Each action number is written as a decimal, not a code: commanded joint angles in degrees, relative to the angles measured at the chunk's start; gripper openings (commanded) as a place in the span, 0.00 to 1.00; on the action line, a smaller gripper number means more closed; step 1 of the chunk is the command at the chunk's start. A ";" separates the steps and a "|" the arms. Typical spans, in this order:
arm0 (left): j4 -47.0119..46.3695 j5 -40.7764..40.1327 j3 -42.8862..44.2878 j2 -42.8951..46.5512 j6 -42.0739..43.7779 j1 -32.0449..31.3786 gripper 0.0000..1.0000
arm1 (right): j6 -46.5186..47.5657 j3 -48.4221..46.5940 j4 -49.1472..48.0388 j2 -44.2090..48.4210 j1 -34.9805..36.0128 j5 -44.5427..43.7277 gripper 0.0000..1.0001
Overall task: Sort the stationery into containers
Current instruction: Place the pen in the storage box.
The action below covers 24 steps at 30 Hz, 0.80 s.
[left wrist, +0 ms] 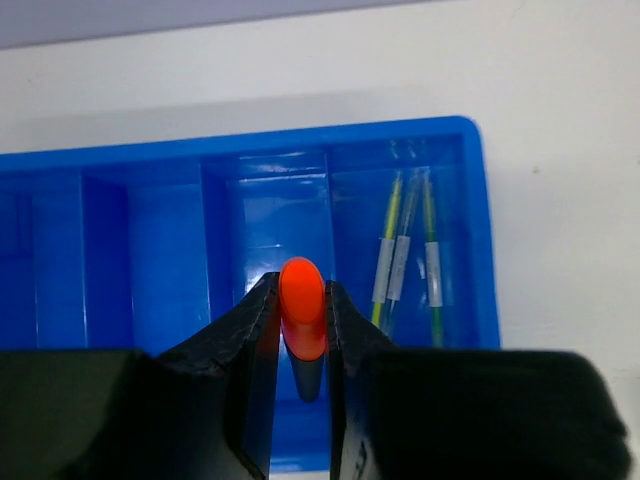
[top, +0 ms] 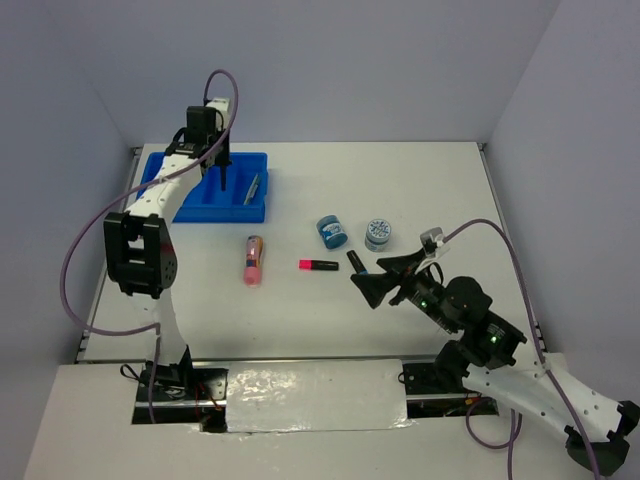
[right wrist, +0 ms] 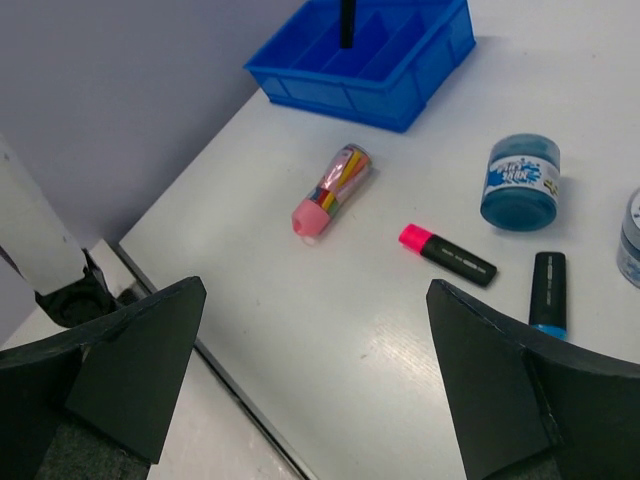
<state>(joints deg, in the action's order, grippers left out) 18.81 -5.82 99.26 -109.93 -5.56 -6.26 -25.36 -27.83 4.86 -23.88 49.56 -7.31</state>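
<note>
Jaws of the left gripper point(top: 221, 160) hang over the blue divided tray point(top: 245, 214) at the far left of the surface point(top: 430, 180) in the top view, with the orange-ended marker point(top: 222, 180) upright between them. The pink tube point(top: 253, 259), pink-ended marker point(top: 318, 265), blue-ended marker point(top: 356, 261) and two blue jars point(top: 332, 232) point(top: 378, 233) lie mid-surface. The right gripper point(top: 380, 276) sits just beside the blue-ended marker, jaws apart.

Left wrist view: the jaws are clamped on the orange-ended marker point(left wrist: 302, 320), above the compartment next to the end one, which holds thin pens point(left wrist: 400, 265).

Right wrist view: the jaws are spread wide, holding nothing. Ahead lie the pink tube point(right wrist: 333, 187), pink-ended marker point(right wrist: 448, 255), blue-ended marker point(right wrist: 547, 291) and two blue jars point(right wrist: 519, 181). The tray point(right wrist: 340, 88) is beyond them.
</note>
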 commanded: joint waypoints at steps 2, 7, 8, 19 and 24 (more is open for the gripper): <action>-3.59 0.47 1.99 -3.70 3.19 1.60 0.07 | 1.46 1.11 5.86 4.70 -0.34 -0.33 1.00; -7.37 1.69 -1.17 -5.47 2.40 2.83 0.21 | 2.34 1.64 6.13 5.69 -0.34 -0.86 1.00; -7.90 2.04 -1.53 -5.64 1.88 3.18 0.25 | 2.51 1.64 5.86 5.34 -0.34 -0.78 1.00; -5.90 3.36 1.62 -4.68 -2.17 4.06 0.74 | 5.40 2.08 0.07 -7.30 -0.34 1.68 1.00; 1.48 2.14 3.12 4.18 -11.38 4.06 0.88 | 14.89 -1.25 -3.45 -20.82 -0.60 5.55 1.00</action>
<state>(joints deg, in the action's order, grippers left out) 16.80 -3.53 98.74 -113.62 -10.09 -2.39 -17.63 -26.15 6.24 -38.68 49.30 -4.21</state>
